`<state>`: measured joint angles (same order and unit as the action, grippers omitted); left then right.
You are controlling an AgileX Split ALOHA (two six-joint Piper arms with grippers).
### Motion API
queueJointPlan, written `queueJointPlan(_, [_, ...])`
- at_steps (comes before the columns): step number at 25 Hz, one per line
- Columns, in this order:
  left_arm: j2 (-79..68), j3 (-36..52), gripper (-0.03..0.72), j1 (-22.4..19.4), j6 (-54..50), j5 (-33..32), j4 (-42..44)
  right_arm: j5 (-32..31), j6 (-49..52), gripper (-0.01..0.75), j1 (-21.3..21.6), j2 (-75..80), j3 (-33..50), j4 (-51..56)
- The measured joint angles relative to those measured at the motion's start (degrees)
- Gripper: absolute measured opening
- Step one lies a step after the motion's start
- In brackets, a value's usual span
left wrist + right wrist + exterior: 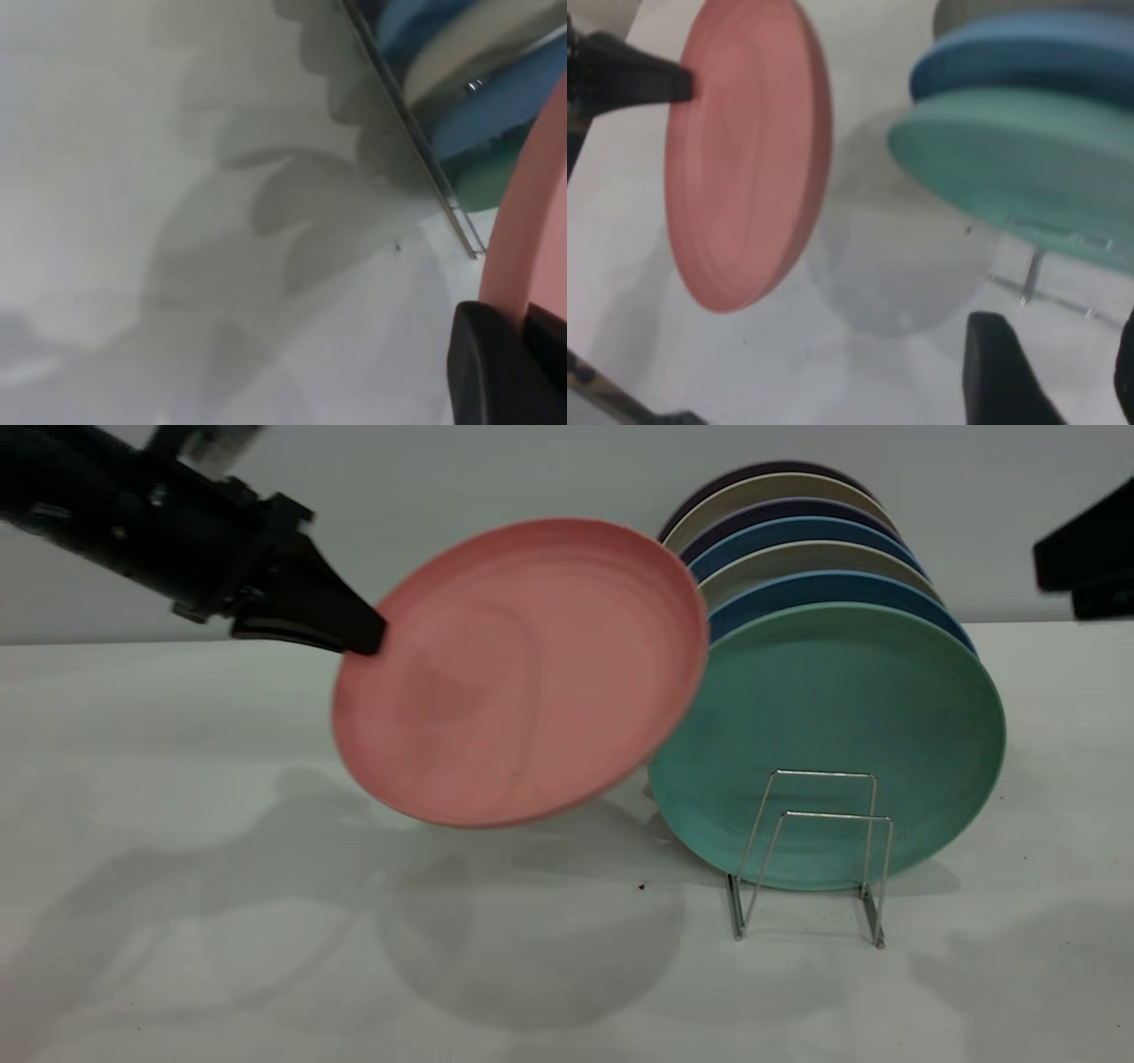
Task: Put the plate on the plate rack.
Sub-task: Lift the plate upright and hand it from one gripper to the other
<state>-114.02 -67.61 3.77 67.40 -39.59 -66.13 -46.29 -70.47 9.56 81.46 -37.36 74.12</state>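
Note:
The salmon-pink plate (518, 673) hangs tilted in the air, left of the teal-green plate (842, 735), its right rim overlapping that plate's edge in the exterior view. My left gripper (359, 636) is shut on the pink plate's left rim; the left wrist view shows its fingers (492, 372) clamping the pink edge (532, 239). The silver wire plate rack (819, 850) stands at the right, its two front loops free, several plates standing behind them. The right wrist view shows the pink plate (744, 159) and the rack's wire (1032, 270). My right gripper (1059, 372) is open, high at the right.
Behind the teal-green plate stand blue, beige and dark plates (797, 540) in a row. The white table (266, 921) spreads bare to the left and front of the rack. A grey wall runs behind. The right arm (1085, 558) shows at the right edge.

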Motion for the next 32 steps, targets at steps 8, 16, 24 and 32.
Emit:
queueJointPlan(8, [0.0, 0.07, 0.022, 8.3, -3.74, 4.18, 1.11, 3.12, -0.81, 0.333, -5.73, 0.25, 2.41, 2.67])
queueJointPlan(16, [0.0, 0.17, 0.022, 10.35, -5.31, 4.6, 1.3, 3.71, -1.08, 0.341, -10.06, 6.38, 2.41, 3.59])
queueJointPlan(24, [0.0, 0.24, 0.019, 13.53, -5.46, 4.73, 1.44, 4.81, -5.14, 0.382, -15.17, 9.98, 2.41, 9.36])
queueJointPlan(32, [0.0, 0.24, 0.015, 16.49, -5.54, 4.84, 1.31, 5.84, -7.07, 0.377, -15.29, 10.47, 2.41, 12.32])
